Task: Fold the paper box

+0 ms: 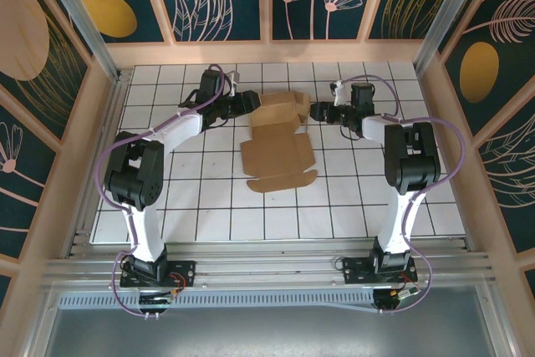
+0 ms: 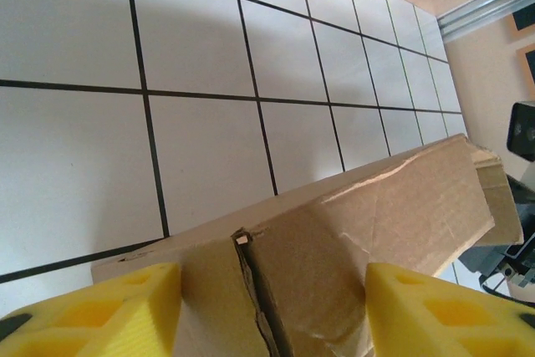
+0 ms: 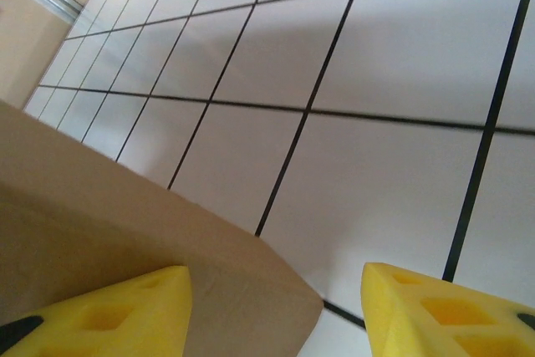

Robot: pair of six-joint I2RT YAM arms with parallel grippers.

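Observation:
The paper box (image 1: 277, 146) is brown cardboard, partly folded, lying mid-table with its far walls raised and a flap spread toward the near side. My left gripper (image 1: 251, 106) is at the box's far-left corner. In the left wrist view its yellow fingers (image 2: 96, 315) stand apart, and the box's creased wall (image 2: 351, 223) with a torn slit runs between them. My right gripper (image 1: 318, 112) is at the far-right corner. Its yellow fingers (image 3: 113, 311) are also apart, with a cardboard corner (image 3: 209, 282) lying between them, nearer the left finger.
The white tiled table (image 1: 209, 206) is ringed by a wooden rim (image 1: 267, 52) and patterned wall panels. Metal rails (image 1: 267, 269) run along the near edge by the arm bases. The right arm's dark body (image 2: 522, 127) shows past the box's end in the left wrist view.

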